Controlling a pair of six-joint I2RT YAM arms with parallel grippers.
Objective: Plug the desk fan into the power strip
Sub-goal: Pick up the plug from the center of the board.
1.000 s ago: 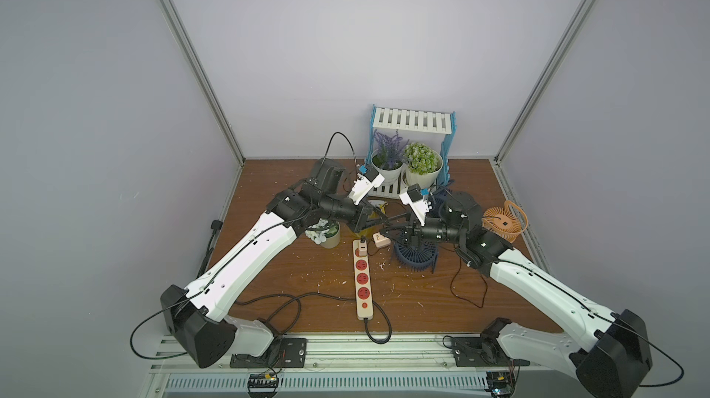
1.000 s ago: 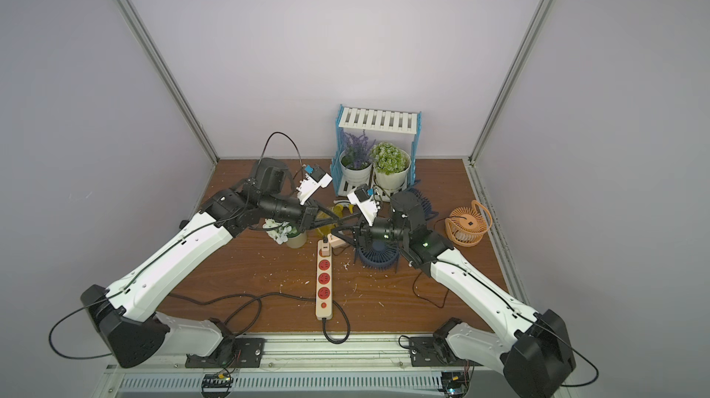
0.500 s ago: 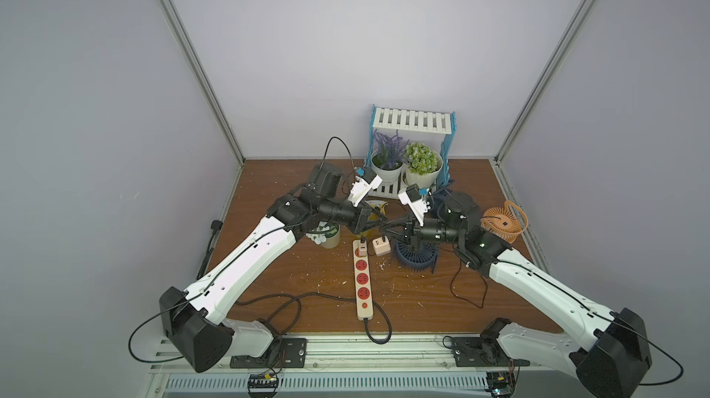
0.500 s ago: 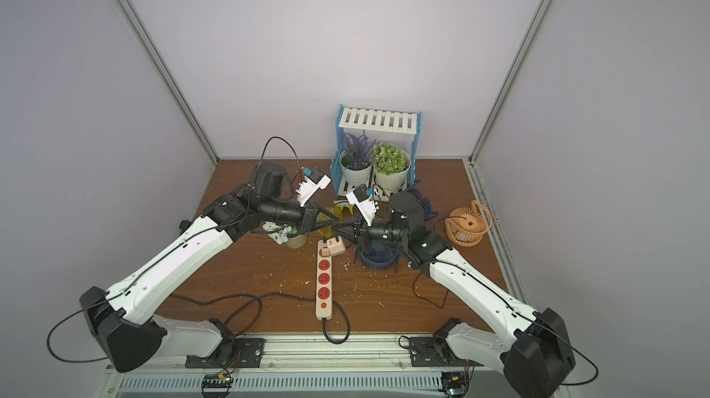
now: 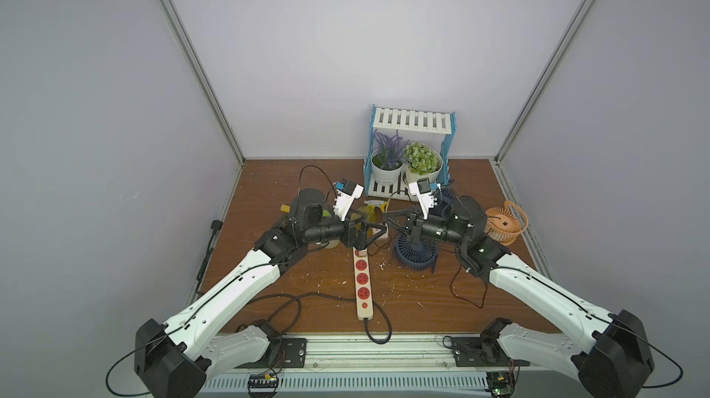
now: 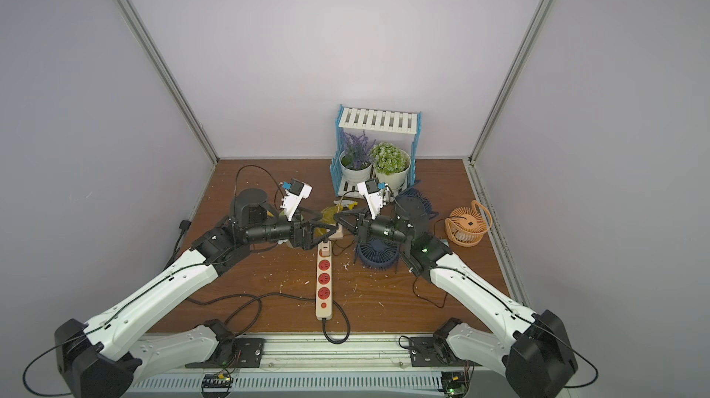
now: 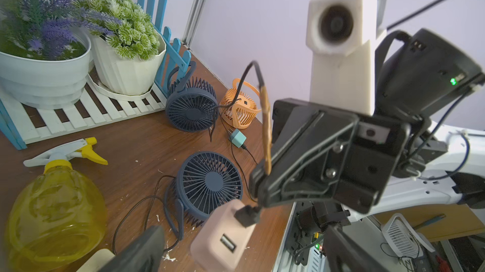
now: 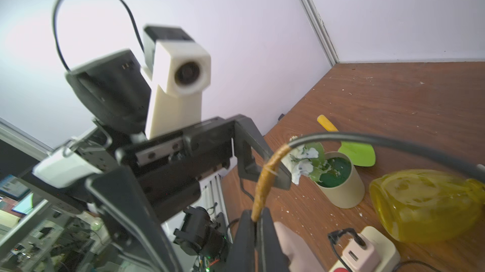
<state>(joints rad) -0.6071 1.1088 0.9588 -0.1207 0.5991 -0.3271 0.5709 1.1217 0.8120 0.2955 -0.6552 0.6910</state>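
The left tool [image 5: 373, 240] stood released, its jaws spread wide to either side of a pink adapter [image 7: 223, 239] without gripping it. Close by lay the power strip [image 5: 363, 284], mid-worktop, running from the front edge toward the tools, with its black cord looped at the near end. Its far-end socket already carried a second adapter [image 8: 358, 253]. The red sockets nearer the front showed empty.

The pink adapter hung from a cord [image 8: 266, 178], and the right tool [image 8: 257, 220] was clenched on the brown-wrapped stretch of that cord. A navy desk fan [image 5: 417, 256] sat on the worktop beneath the right tool. I could not trace whether this cord was its own.

By my reading, the plug hung in the air near the strip's far end. Lowering it, aligning it and pressing it into a socket all remained.

The worktop [image 5: 422, 300] was brown wood-grain flecked with white crumbs. Plain pale-grey panels walled it in, and a blue-and-white plant rack [image 5: 413, 123] stood at the back.
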